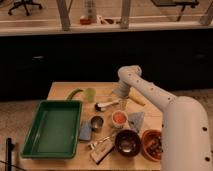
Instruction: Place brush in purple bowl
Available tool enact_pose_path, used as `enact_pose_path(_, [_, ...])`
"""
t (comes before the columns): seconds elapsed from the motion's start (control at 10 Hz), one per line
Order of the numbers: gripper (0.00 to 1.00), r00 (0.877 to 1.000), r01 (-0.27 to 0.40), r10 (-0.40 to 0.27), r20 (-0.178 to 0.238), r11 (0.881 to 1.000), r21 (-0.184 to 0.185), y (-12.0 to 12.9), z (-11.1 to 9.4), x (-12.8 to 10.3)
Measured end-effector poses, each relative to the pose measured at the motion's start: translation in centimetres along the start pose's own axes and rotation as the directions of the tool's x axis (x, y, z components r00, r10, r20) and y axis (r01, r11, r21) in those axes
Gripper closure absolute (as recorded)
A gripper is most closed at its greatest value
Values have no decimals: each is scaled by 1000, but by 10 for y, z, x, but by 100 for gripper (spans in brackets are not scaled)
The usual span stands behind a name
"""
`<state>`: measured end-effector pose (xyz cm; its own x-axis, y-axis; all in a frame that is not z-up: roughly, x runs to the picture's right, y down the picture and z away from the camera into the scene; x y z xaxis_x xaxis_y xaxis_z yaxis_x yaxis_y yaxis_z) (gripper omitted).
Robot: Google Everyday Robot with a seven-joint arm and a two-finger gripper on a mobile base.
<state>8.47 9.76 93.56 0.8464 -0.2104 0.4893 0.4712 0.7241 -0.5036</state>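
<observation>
The brush [107, 104] lies on the wooden table [62, 90], its dark head pointing left and its white handle pointing right. My gripper [121, 100] hangs at the handle's right end, reaching down from the white arm [150, 95] that comes in from the right. I cannot tell whether it touches the handle. The purple bowl [127, 141] sits near the table's front edge, well in front of the brush, with a shiny inside.
An orange-brown bowl [152, 142] stands right of the purple bowl. A small white cup with an orange inside [119, 118], a metal cup [96, 121] and blue cloths [136, 120] lie between brush and bowl. A green tray [52, 127] fills the left side. A tan block [102, 150] lies at the front and a yellowish stick [136, 98] right of the gripper.
</observation>
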Motion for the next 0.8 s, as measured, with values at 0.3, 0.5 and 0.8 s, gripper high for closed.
enact_pose_path(0.3, [62,1000,13,-13,14,1000,-16,-3,11,-3])
enact_pose_path(0.5, [80,1000,14,-13,20,1000,-21,-2,13,-3])
enact_pose_path(0.8, [100,1000,19,-18,25,1000,-24,-2,15,-5])
